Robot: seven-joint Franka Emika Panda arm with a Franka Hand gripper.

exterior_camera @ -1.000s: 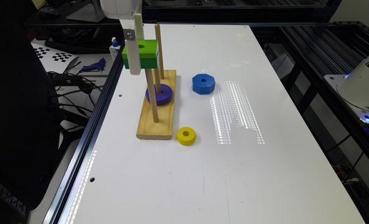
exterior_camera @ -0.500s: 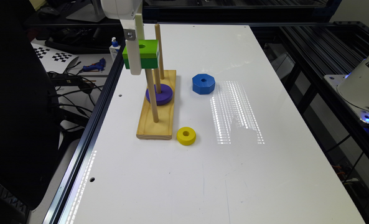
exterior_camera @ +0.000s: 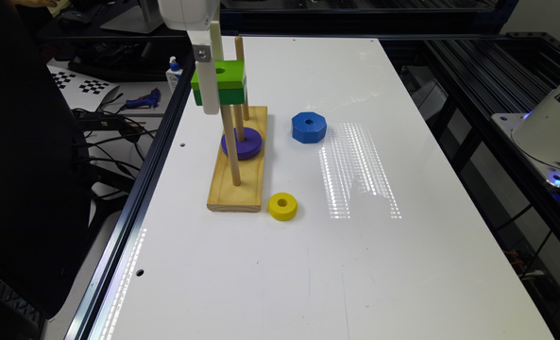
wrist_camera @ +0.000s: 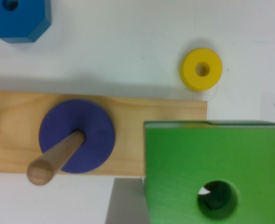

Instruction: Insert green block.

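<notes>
The arm has moved slightly since a second ago: we see the gripper (exterior_camera: 213, 94) clamped on the green block (exterior_camera: 219, 81), held aloft at 12 o'clock of the yellow ring (exterior_camera: 282, 206), beside the peg tops; threading onto a peg remains

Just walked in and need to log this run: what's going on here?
The arm's gripper holds the green block up in the air above the wooden peg base, near the tops of the pegs. The block is not yet down on a peg. A purple ring already sits on the middle peg. The blue octagonal block and yellow ring lie loose on the white table.
</notes>
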